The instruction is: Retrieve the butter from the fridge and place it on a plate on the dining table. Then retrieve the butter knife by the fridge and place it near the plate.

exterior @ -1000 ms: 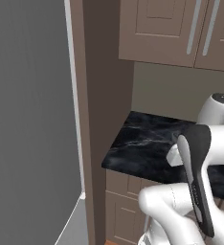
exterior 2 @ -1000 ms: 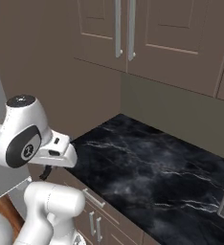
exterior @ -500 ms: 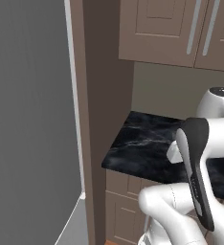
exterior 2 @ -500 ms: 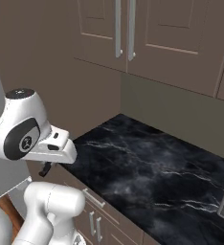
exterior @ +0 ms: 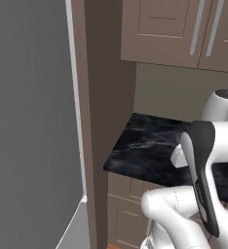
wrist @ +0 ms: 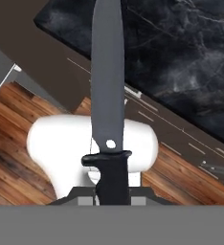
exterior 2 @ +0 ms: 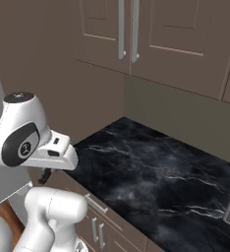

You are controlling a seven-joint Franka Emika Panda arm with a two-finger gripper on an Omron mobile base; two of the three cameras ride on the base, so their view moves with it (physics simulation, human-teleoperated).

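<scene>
In the hand view, nearest the camera, the gripper (wrist: pixel 113 191) is closed on the black handle of the butter knife (wrist: pixel 107 86). The grey blade runs straight away from the hand, past a small guard and a single rivet hole. The jaws sit just below that guard, so the hold is close to where handle meets blade.

The knife looks light, thin and fully rigid. It should not bend or sag. Its smooth, narrow handle could twist or slide between the pads if the arm swings hard, and the long blade gives leverage to any knock. Holding the handle near the guard, as here, seems the sound choice, since it keeps the blade free and the weight close to the jaws. Setting it down will probably call for bringing the blade flat and low before letting go.

Beyond the blade lie a wooden floor, brown lower cabinets (wrist: pixel 147 115) and the black veined counter (exterior 2: pixel 151 172).

In the right base view, the arm's wrist hangs over the counter's front corner. In the left base view, the fridge (exterior: pixel 33 121) stands as a tall grey face to the left of the counter. Upper cabinets (exterior 2: pixel 156 34) with bar handles hang above, farthest back.
</scene>
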